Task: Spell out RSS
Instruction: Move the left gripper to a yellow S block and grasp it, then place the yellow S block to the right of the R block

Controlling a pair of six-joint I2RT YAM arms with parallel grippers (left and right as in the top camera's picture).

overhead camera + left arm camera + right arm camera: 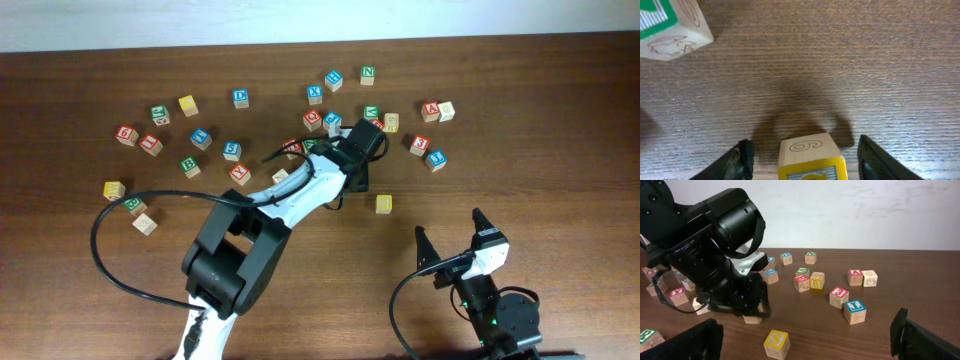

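My left gripper [802,147] is open and low over the table, with a yellow-faced letter cube [812,167] standing between its fingers, a gap on each side. From overhead the gripper [357,180] hides that cube; the right wrist view shows its plain side [752,318]. A second yellow cube, with an S [384,203], stands just right of the left gripper, and is also in the right wrist view [776,343]. My right gripper [452,230] is open and empty near the front edge. I cannot read which green cube bears the R.
Many letter cubes are scattered across the back half of the table [560,120], including green ones [368,73], [190,165] and yellow ones [187,104], [113,189]. A green-faced cube [665,25] lies beyond the left gripper. A black cable [110,250] loops at left.
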